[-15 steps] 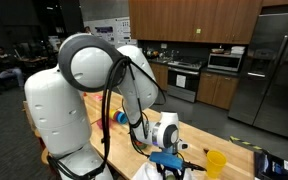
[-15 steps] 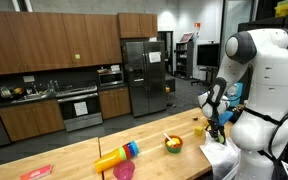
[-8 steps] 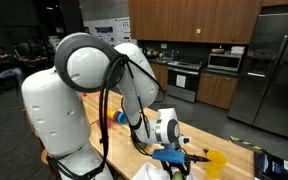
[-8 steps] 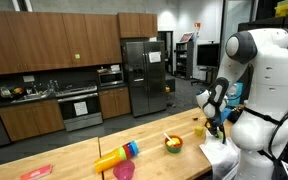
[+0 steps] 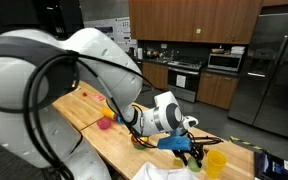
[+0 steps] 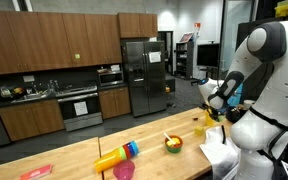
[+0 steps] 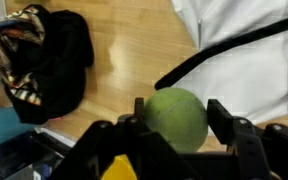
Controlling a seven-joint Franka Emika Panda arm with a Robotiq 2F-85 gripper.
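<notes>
A green ball [image 7: 175, 121] fills the space between my two black fingers in the wrist view, and my gripper [image 7: 177, 112] is shut on it. The ball hangs over the wooden table [image 7: 134, 50], beside a white cloth [image 7: 249, 40] crossed by a black strap [image 7: 209, 58]. In both exterior views the gripper [image 5: 191, 150] [image 6: 213, 110] hovers over the table, close to a yellow cup [image 5: 216, 162] [image 6: 199, 127]. The ball itself can be made out in those views.
A black and patterned cloth [image 7: 39, 55] lies on the wood at the upper left of the wrist view. A bowl [image 6: 173, 144], a lying blue and yellow stack of cups [image 6: 117, 156] and a pink cup [image 6: 124, 170] stand on the table. Kitchen cabinets and a fridge [image 6: 142, 75] are behind.
The arm has lifted, and the gripper with the ball has moved up and a little sideways. The jaws have kept their grip.
</notes>
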